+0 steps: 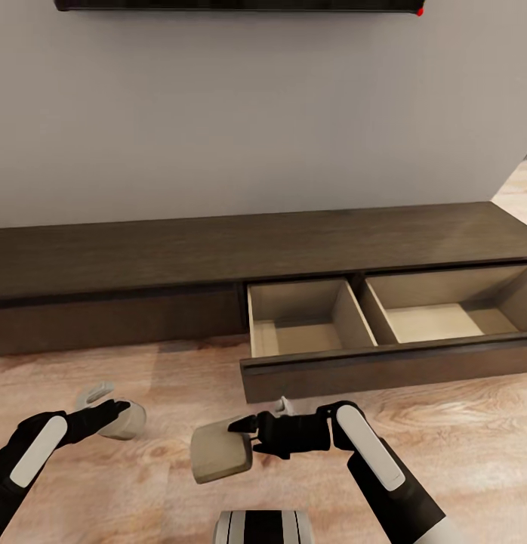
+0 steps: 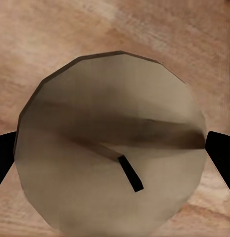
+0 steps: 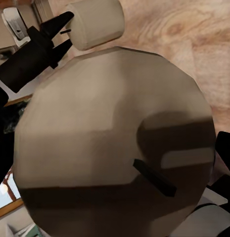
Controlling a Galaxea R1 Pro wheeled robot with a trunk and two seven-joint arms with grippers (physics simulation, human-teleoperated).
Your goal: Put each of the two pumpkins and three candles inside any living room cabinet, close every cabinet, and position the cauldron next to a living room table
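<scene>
Nearest the robot, the right gripper [image 1: 245,437] is clamped on a stubby grey-white candle [image 1: 220,450] held over the wood-plank floor [image 1: 158,363], the candle jutting out beyond the fingertips toward the left arm. In the right wrist view its flat top and small dark wick [image 3: 154,178] face the camera, hiding most of the fingers behind it. A little to the left, the left gripper [image 1: 121,414] grips a second candle [image 1: 126,425] in the same way; the head view shows only part of it past the dark fingers. The left wrist view gives its round top and wick [image 2: 130,173], with a black finger [image 2: 221,158] touching each side. The right wrist view also catches that second candle [image 3: 95,22] from the side.

Beyond them, the long dark-brown cabinet [image 1: 143,257] stands against the wall, its drawer [image 1: 384,366] pulled out, two beige compartments showing nothing inside; the drawer's right end is cut off by the frame. Only the TV's [image 1: 241,4] lower edge shows above.
</scene>
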